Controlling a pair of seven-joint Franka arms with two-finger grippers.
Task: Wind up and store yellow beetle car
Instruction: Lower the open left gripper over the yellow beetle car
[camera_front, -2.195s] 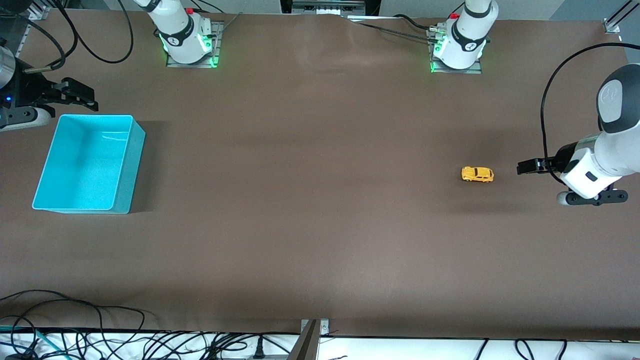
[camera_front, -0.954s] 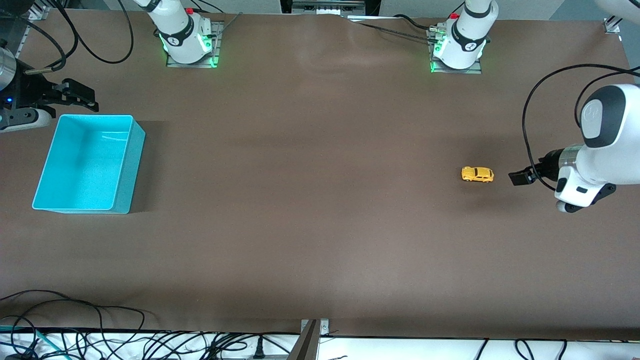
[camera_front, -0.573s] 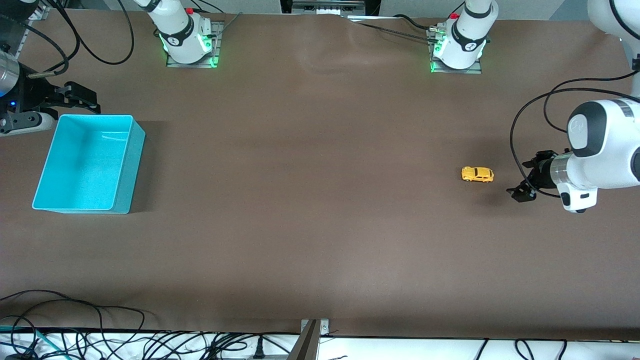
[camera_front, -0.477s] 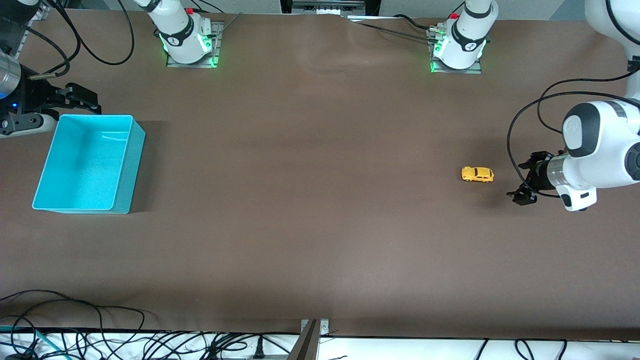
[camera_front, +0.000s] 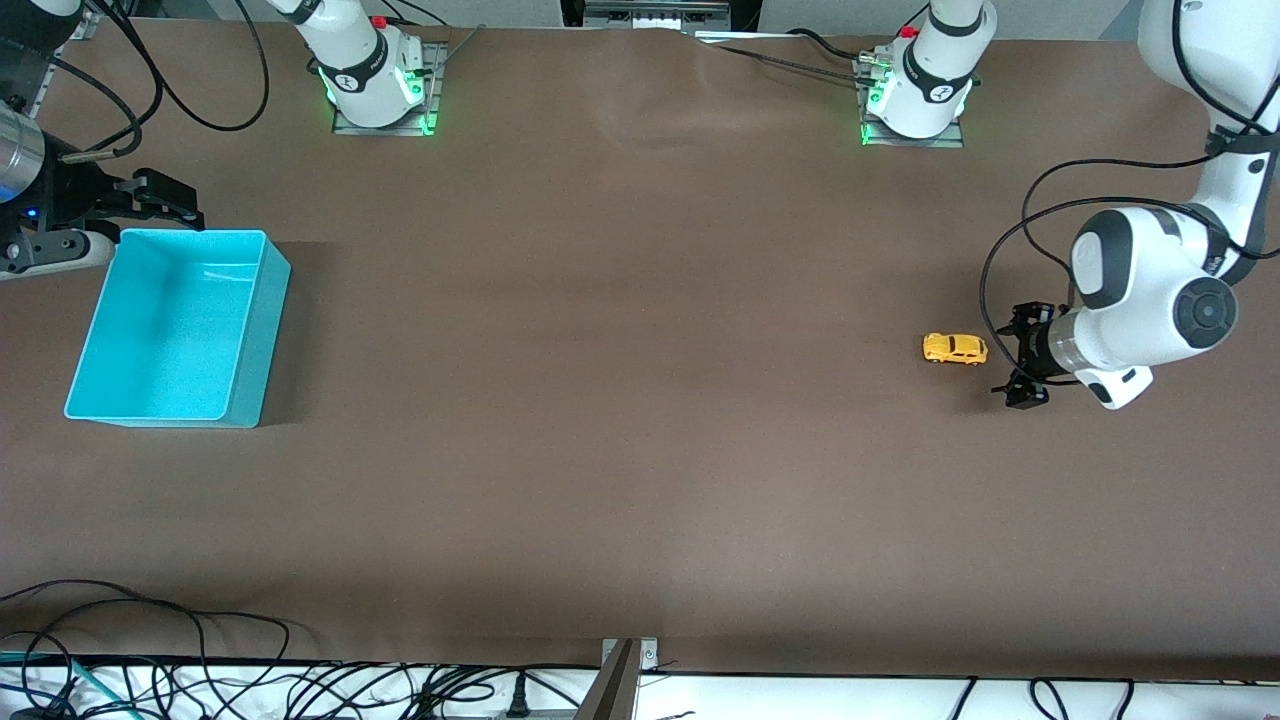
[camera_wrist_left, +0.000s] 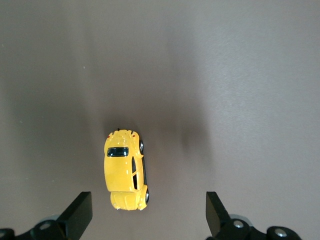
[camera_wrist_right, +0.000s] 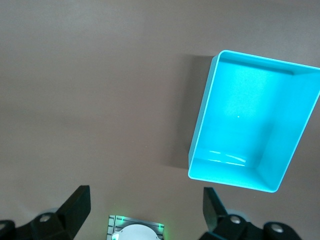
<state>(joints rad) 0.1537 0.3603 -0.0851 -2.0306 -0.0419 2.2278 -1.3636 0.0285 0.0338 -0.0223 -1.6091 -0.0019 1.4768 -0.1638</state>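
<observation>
Toward the left arm's end of the brown counter, your left end effector hangs wide open, empty, beside the tiny yellow beetle-shaped toy car; centre the fingers astride its sides before descending. Right end effector waits open, empty, by the turquoise plastic bin.

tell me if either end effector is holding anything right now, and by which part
Nothing is held. The left end effector is open beside the tiny yellow beetle-shaped toy car; the right end effector waits open by the turquoise plastic bin.
</observation>
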